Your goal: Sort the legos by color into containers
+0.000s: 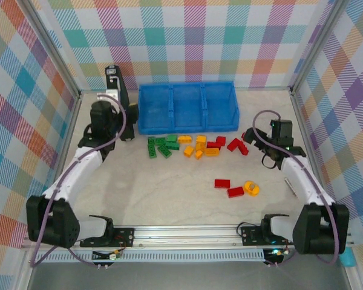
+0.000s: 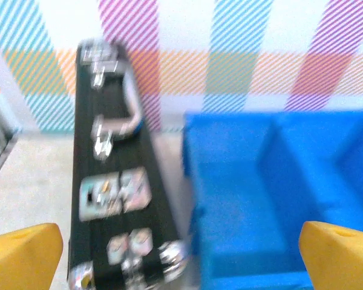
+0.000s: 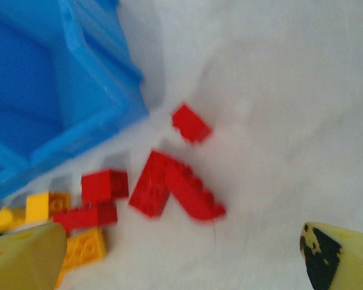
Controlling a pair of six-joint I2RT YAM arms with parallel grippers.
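The left claw (image 2: 181,257) is hanging with its yellow fingers wide apart, gripping nothing and facing a black case (image 2: 109,181) that is standing just beside the blue tray (image 1: 187,124). The right claw (image 3: 181,260) is gaping too, hovering over red legos (image 3: 169,184) near the tray's corner. Green, yellow and red bricks are lying loose on the table (image 1: 169,199) before the tray.

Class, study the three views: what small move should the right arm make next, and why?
Probably lower the open right gripper onto the red legos lying just ahead of it: nothing is held, the blue tray looks empty, and these bricks sit closest to it.
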